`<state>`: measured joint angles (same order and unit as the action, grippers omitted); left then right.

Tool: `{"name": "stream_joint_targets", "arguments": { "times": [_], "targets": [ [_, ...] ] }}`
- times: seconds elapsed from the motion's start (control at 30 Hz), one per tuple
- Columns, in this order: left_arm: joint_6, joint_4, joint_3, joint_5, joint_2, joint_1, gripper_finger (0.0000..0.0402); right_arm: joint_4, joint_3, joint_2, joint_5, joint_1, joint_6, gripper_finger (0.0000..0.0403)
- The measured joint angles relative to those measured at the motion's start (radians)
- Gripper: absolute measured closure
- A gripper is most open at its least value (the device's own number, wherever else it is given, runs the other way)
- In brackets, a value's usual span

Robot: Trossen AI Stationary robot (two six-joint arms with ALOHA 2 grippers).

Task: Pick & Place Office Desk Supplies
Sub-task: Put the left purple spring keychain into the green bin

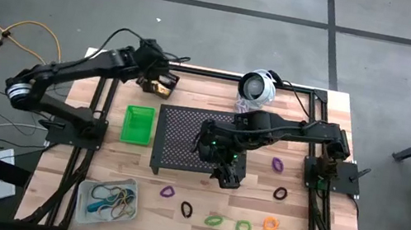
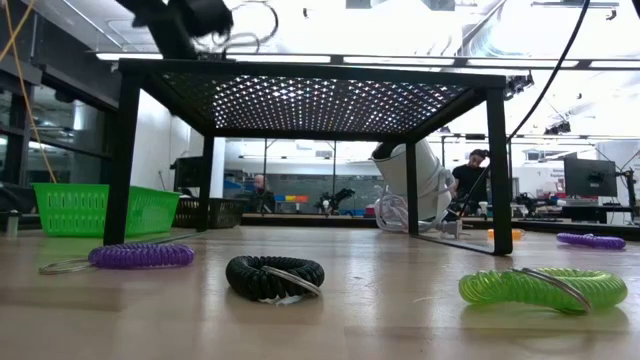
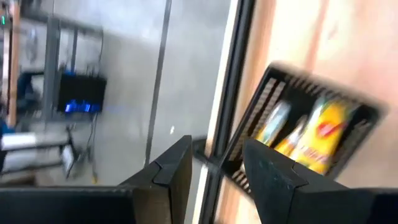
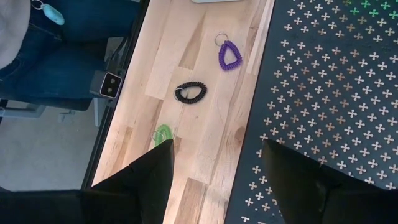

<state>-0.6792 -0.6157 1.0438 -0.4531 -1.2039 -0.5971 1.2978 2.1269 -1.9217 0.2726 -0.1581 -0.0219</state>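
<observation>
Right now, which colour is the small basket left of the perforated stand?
Bright green basket, seen best in the high view, beside the stand.

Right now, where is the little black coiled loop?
In the high view, one black coiled loop lies near the table's front edge, between the purple coiled loop and a green coiled loop, in front of the black perforated stand.

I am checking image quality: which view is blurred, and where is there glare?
Left wrist view: motion blur smears the black bin and its yellow tubes. Low view: bright ceiling lights wash out the background behind the perforated stand. High and right wrist views look sharp.
</observation>
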Motion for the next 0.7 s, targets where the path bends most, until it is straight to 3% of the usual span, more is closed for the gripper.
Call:
{"name": "stream_joint_targets", "arguments": {
  "times": [0.3,0.7],
  "targets": [
    [0.098,0.01,0.0,0.082,0.118,0.139,0.0267,0.0,0.0,0.0,0.009,0.0,0.003,0.0172],
    [0.276,0.006,0.0,0.087,0.193,0.416,0.0267,0.011,0.0,0.0,0.026,-0.004,-0.023,0.0172]
  ]
}}
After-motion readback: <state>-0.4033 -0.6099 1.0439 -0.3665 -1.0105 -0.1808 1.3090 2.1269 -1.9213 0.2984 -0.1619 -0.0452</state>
